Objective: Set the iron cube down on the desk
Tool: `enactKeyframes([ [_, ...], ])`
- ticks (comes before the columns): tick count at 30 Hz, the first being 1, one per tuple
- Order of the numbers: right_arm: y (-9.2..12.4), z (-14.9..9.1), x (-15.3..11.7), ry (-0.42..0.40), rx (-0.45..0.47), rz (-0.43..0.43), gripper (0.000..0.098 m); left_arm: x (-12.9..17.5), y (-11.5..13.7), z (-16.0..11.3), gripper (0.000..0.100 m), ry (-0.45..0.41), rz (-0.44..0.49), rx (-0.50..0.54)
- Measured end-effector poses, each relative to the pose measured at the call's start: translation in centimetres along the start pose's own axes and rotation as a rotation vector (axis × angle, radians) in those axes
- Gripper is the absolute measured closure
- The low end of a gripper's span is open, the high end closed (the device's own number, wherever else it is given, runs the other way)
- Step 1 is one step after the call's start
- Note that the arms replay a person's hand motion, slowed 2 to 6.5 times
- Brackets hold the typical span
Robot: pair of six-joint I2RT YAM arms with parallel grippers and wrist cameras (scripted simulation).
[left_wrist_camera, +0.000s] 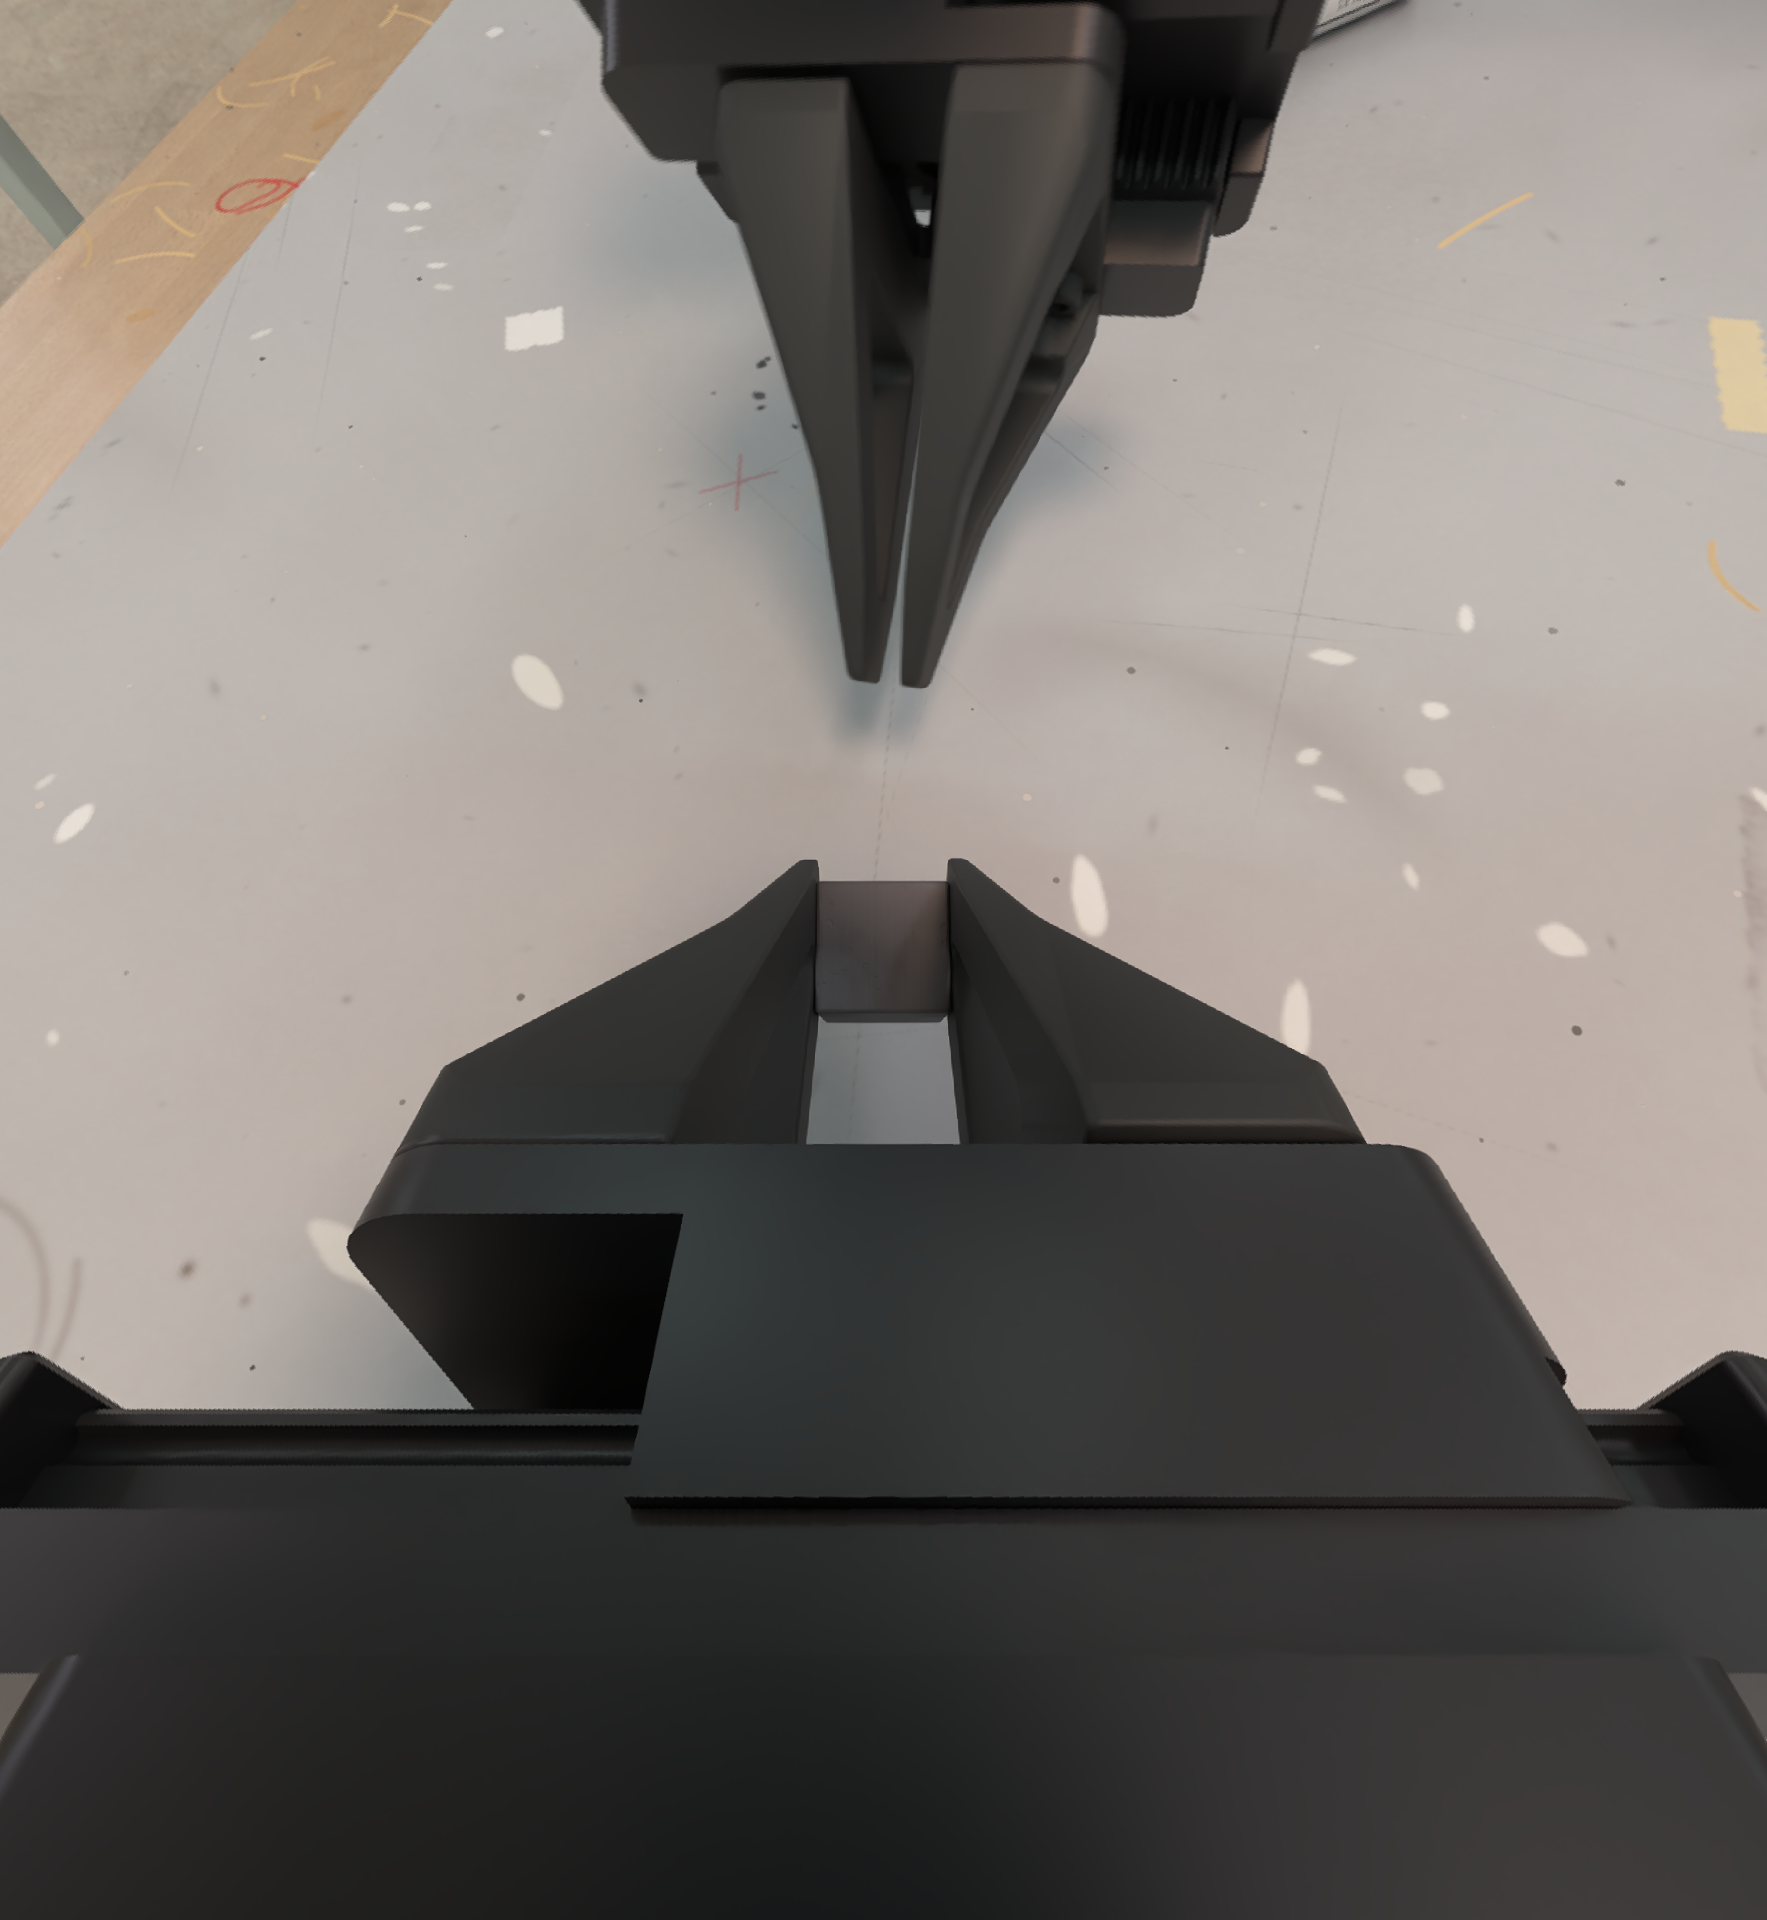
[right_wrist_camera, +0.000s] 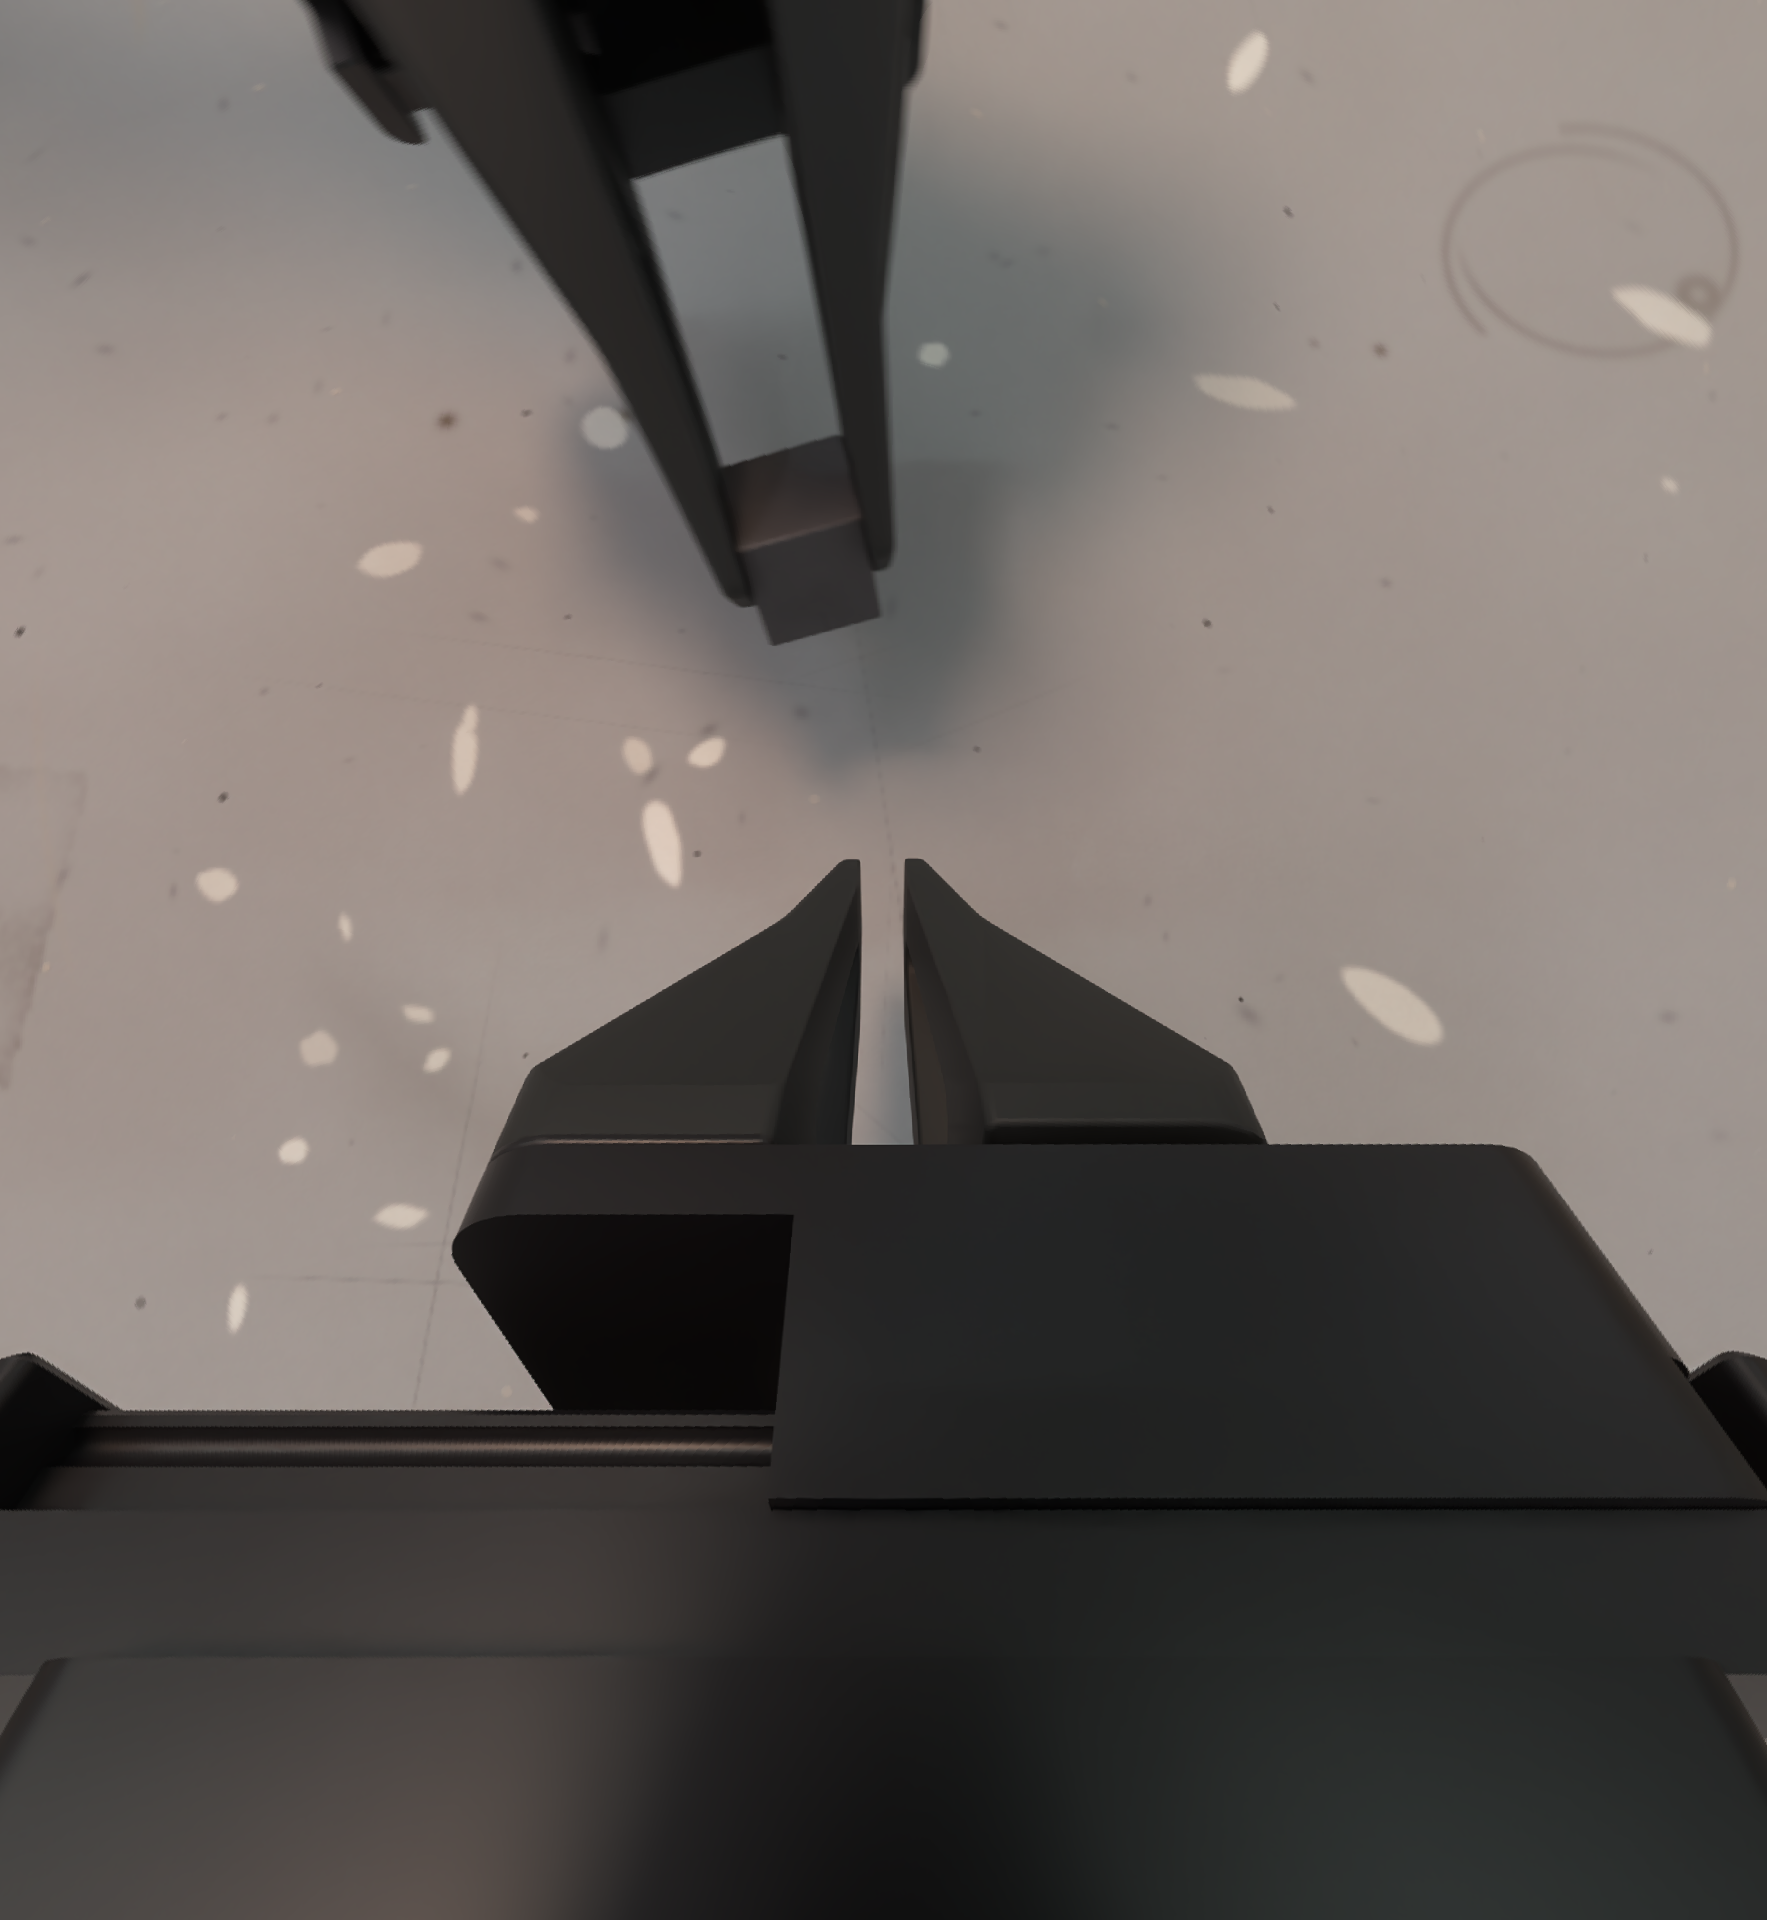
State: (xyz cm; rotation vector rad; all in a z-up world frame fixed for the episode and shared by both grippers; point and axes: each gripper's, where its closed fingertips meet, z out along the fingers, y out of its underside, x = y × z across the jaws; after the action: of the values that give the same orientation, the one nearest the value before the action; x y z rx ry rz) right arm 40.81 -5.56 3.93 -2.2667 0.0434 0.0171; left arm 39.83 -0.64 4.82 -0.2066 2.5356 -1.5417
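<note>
The iron cube [left_wrist_camera: 881, 943] is a small dark grey block clamped between the fingertips of my left gripper [left_wrist_camera: 882, 868], held above the pale grey desk [left_wrist_camera: 339, 831]. The right wrist view shows the same cube [right_wrist_camera: 806, 561] from the other side, in the left gripper [right_wrist_camera: 811, 582], clear of the desk with a shadow under it. My right gripper [right_wrist_camera: 881, 864] is shut and empty, its fingers almost touching. It faces the left gripper and appears in the left wrist view [left_wrist_camera: 887, 681] just beyond the cube.
The desk [right_wrist_camera: 1378, 727] is speckled with white flecks and dark specks. A wooden edge strip [left_wrist_camera: 110, 281] runs along its far left, with floor beyond. A yellowish tape piece [left_wrist_camera: 1743, 374] lies at the right. A faint ring mark [right_wrist_camera: 1585, 249] lies at upper right.
</note>
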Motion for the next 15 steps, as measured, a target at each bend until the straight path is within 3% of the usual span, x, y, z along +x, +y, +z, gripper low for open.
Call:
enactKeyframes([
  [8,-0.2,-0.6,-2.2,-0.064,0.015,-0.198,0.0895,-0.1,0.0,0.0,0.080,-0.003,0.001,-0.001],
  [15,0.3,-0.2,-3.7,-0.087,-0.026,-0.370,0.0869,-0.1,0.0,0.0,0.080,-0.003,0.001,-0.001],
])
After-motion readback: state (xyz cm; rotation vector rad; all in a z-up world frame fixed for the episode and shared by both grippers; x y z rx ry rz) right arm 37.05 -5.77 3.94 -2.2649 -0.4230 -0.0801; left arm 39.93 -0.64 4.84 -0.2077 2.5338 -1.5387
